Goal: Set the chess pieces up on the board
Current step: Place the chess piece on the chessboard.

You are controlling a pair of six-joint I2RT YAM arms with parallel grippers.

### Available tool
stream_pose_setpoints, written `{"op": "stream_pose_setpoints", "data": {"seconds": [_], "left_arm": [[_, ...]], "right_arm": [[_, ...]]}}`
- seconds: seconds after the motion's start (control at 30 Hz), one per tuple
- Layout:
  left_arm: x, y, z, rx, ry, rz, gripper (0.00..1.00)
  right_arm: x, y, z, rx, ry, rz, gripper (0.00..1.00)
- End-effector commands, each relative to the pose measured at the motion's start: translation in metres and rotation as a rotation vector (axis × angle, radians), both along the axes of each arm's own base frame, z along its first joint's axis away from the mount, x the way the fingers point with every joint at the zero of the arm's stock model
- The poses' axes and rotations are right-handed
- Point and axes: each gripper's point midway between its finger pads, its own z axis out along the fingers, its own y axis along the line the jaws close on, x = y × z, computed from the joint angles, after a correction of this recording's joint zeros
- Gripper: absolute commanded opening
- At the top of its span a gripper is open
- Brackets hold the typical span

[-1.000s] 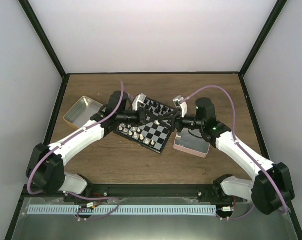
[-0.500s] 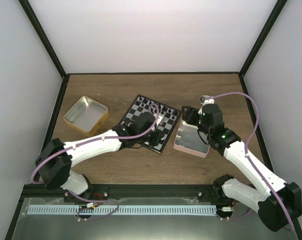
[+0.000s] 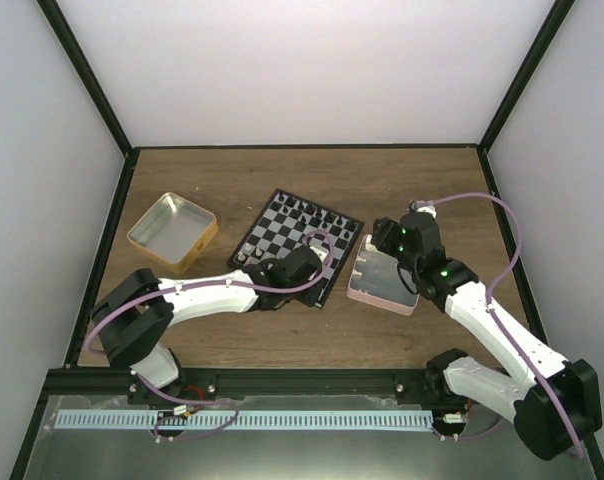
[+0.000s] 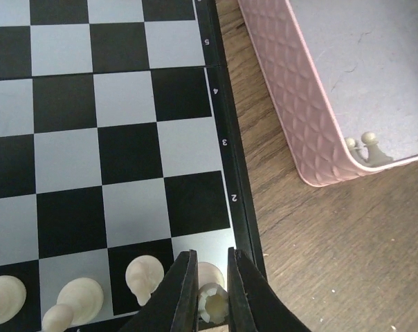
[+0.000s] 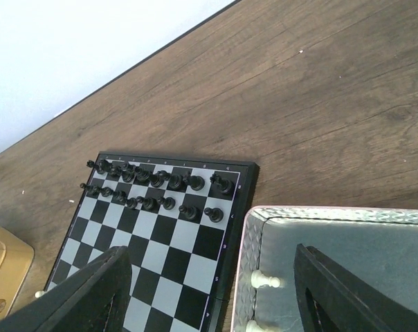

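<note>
One cream piece (image 4: pixel 212 309) sits pinched in my left gripper (image 4: pixel 212 294) over a corner square of the board (image 4: pixel 226 173). My right gripper (image 5: pixel 216 297) hangs spread above the pink tray (image 5: pixel 375 252). Releasing off-centre could topple it into its neighbour (image 4: pixel 145 277) or off the rim.

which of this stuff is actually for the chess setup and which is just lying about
For the job:
board
black pieces
placed white pieces
loose white pieces in the pink tray
left claw, shut on a white piece

Lying about:
yellow-sided tin
</note>
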Motion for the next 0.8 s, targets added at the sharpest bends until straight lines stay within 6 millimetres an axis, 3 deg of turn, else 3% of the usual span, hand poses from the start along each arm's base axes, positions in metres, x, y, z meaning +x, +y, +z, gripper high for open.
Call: {"op": "stream_pose_setpoints", "data": {"seconds": [0.0,0.23,0.53,0.77], "left_arm": [[0.006,-0.005,-0.006,0.0,-0.032,-0.012,0.07],[0.005,-0.014,-0.009,-0.029,-0.024,-0.035,0.07],[0.001,-0.008,-0.028,0.01,0.006,-0.033,0.07],[0.003,-0.011,-0.029,0.015,0.005,-0.033,0.1]], "right_arm": [[-0.001,-0.009,-0.009,-0.005,0.027,-0.048,0.66],[0.0,-0.01,-0.016,-0.003,0.053,-0.052,0.66],[-0.002,-0.013,-0.021,-0.005,0.07,-0.059,0.66],[-0.001,-0.012,-0.025,0.0,0.08,-0.05,0.66]]}}
